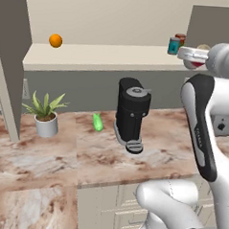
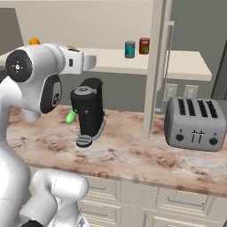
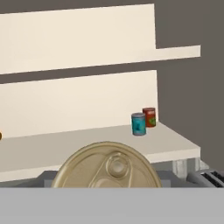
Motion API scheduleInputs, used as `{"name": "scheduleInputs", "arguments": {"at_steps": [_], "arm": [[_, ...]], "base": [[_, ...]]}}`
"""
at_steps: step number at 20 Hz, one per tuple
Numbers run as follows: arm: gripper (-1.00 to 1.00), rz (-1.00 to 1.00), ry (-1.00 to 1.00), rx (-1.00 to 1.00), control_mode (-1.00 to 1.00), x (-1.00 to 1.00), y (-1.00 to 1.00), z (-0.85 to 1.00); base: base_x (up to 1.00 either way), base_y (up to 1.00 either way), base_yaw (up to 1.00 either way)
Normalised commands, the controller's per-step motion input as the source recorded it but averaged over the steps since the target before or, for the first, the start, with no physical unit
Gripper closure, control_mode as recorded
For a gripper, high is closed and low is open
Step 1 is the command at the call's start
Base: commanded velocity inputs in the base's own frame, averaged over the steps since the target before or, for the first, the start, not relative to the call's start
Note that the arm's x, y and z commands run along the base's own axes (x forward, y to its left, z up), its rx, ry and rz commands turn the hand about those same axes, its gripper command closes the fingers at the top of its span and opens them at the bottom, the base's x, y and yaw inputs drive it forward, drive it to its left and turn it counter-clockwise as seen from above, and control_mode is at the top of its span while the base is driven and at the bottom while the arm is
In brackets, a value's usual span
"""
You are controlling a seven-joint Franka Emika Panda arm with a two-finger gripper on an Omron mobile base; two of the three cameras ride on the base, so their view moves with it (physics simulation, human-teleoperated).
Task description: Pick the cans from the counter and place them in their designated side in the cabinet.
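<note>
My gripper [image 1: 189, 55] is raised to shelf height in front of the cabinet and is shut on the red can [image 1: 195, 64] with the white band. That can's pale pull-tab top [image 3: 108, 169] looms at the bottom of the hand view and hides my fingertips. The teal-blue can [image 1: 174, 45] [image 2: 129, 49] [image 3: 138, 124] stands upright on the cabinet shelf [image 1: 100, 58] [image 3: 65, 146] near its right end. A darker red can [image 1: 180, 39] [image 2: 144, 45] [image 3: 149, 117] stands close behind the teal one.
On the marbled counter [image 1: 46, 155] [image 2: 133, 155] are a black coffee machine [image 1: 132, 112] [image 2: 88, 111], a small green item [image 1: 97, 122] [image 2: 70, 116], a potted plant [image 1: 46, 113] and a grey toaster [image 2: 194, 124]. An orange [image 1: 55, 41] lies on the shelf's left part.
</note>
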Motion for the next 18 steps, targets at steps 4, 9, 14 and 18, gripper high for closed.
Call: {"name": "scheduleInputs", "arguments": {"at_steps": [4,9,14,18], "arm": [[1.00,0.00,0.01,-0.06,-1.00,0.14,-0.04,0.00],[1.00,0.00,0.03,-0.05,-1.00,0.13,0.00,-0.01],[1.00,0.00,0.05,-0.05,-1.00,0.14,0.00,-0.04],[1.00,0.00,0.05,-0.04,-1.00,0.21,0.00,-0.09]], "base": [[0.00,0.00,0.00],[0.00,0.00,0.00],[0.00,0.00,0.00],[0.00,0.00,0.00]]}}
